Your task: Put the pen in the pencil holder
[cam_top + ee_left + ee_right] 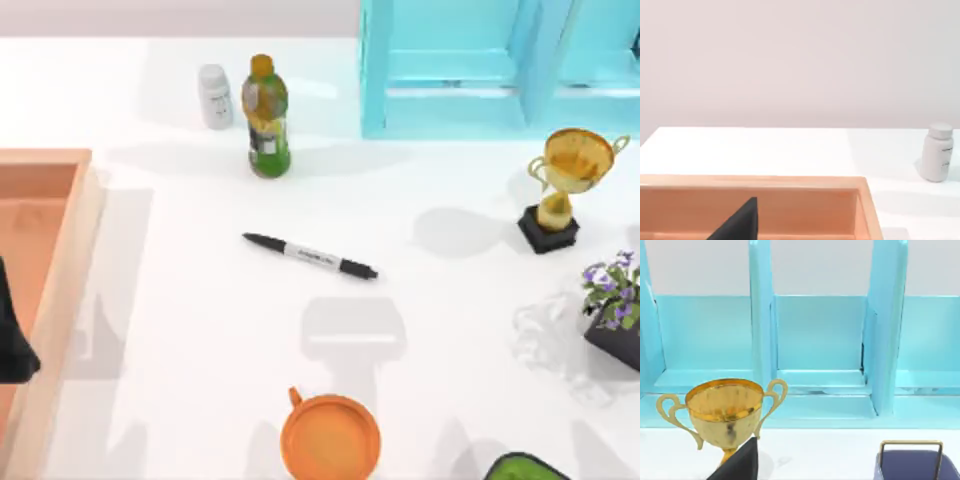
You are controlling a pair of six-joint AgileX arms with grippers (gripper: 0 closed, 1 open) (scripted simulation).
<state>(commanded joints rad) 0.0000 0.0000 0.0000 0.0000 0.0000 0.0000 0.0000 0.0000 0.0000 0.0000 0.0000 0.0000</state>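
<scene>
Pen (310, 256) lies flat on the white bench (200, 330) at mid-frame in the top view, slanting slightly down toward the right, apart from everything else. At the far left edge sits a wooden tray (60, 290), with a dark part of the left arm over it; whether either end effector is released or clenched, I cannot tell. Moving right, a white pill bottle (215, 96) and a green bottle (266, 118) stand in the upper left, and an orange cup (330, 438), likely the pencil holder, sits at the bottom centre. A turquoise shelf unit (470, 70) fills the upper right, with a gold trophy (566, 185) and a potted purple flower (615, 300) along the right edge.

Grasping should probably come from above, across the pale middle barrel, fingers square to the pen's length, so it tips upright cleanly over the cup. Behind the bench is a plain pale wall.
</scene>
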